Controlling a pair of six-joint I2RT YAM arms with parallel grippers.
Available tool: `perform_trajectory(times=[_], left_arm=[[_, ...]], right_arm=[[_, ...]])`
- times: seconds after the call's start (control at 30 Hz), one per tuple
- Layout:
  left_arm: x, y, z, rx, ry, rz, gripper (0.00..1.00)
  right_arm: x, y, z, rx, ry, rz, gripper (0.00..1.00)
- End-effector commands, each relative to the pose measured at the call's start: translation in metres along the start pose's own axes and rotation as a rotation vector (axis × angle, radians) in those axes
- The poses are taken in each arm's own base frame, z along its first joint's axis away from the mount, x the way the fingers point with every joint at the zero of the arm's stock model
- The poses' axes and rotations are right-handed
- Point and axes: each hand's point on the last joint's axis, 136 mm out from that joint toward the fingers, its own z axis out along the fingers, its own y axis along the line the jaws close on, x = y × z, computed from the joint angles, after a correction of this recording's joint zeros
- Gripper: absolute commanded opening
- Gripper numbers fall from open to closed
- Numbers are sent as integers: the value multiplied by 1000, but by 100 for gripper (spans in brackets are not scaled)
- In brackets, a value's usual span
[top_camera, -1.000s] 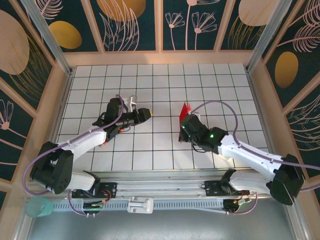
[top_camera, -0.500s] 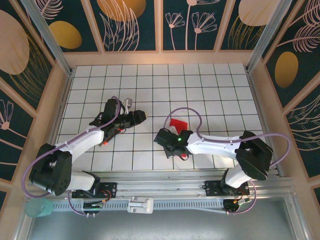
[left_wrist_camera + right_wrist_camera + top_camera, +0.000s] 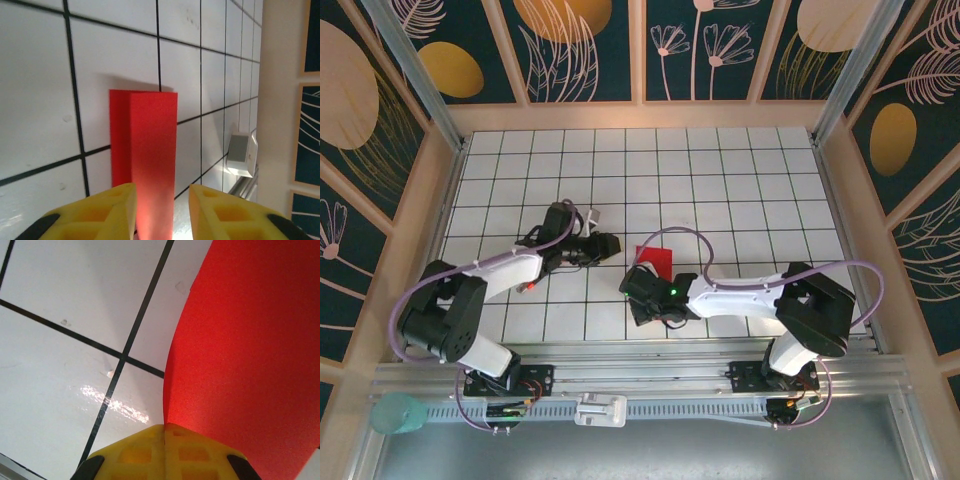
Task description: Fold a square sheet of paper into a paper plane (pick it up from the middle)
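The right gripper (image 3: 165, 429) has its jaws pressed fully together on the edge of the folded red sheet of paper (image 3: 250, 340). The paper is near the middle of the white grid desk (image 3: 720, 170). The left gripper (image 3: 162, 195) has its jaws partly apart, the creased paper still beyond them.

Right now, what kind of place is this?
Probably a robot test booth: a white grid table, patterned walls around it, and a left arm and right arm on a metal rail.
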Motion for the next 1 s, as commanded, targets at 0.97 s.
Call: perform_trajectory(times=[0.97], left_arm=[[32, 28, 84, -162, 230, 116, 26]], right_arm=[[-1, 7, 0, -75, -63, 15, 10]])
